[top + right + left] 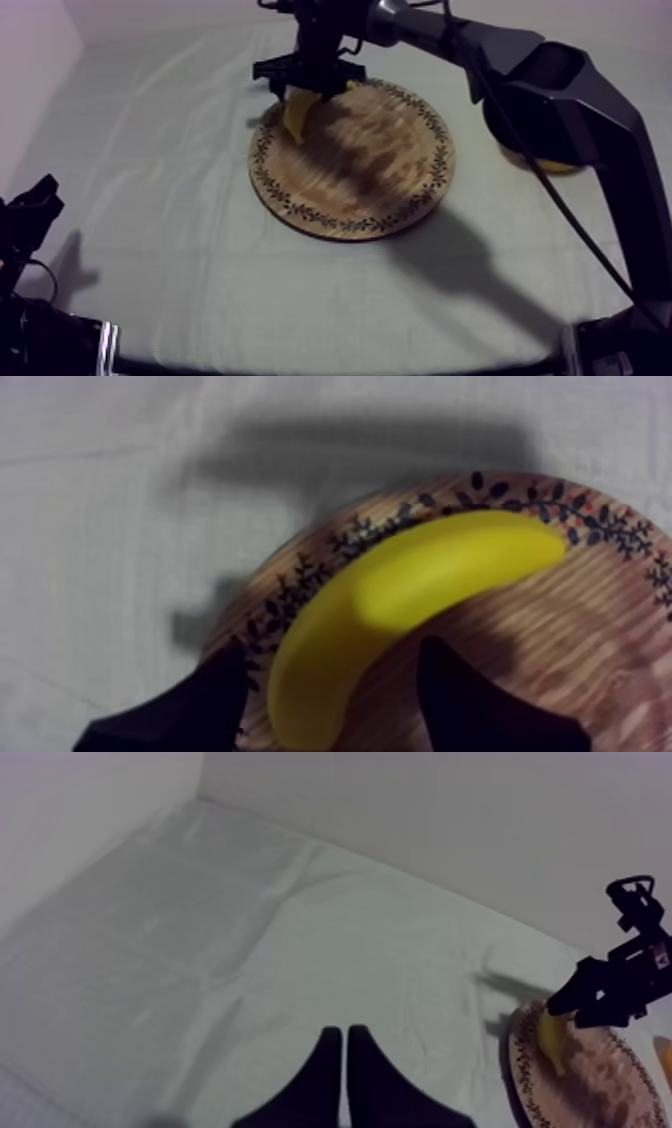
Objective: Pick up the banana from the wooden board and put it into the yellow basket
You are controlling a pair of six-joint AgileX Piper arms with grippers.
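The yellow banana [297, 114] lies on the far left rim of the round wooden board [370, 175]. My right arm reaches in from the upper right, and my right gripper [305, 82] is down over the banana. In the right wrist view the banana [400, 596] sits between the two black fingers of that gripper [333, 651], which stand apart, one on each side, with a gap on one side. From the left wrist view the banana [552, 1042] shows under the far gripper. My left gripper [345, 1037] is shut on nothing, low at the table's left [38, 203].
The yellow basket [545, 160] stands right of the board, mostly hidden behind my right arm. Grey-white cloth covers the table, with walls at the back and left. Open cloth lies left of the board and in front of it.
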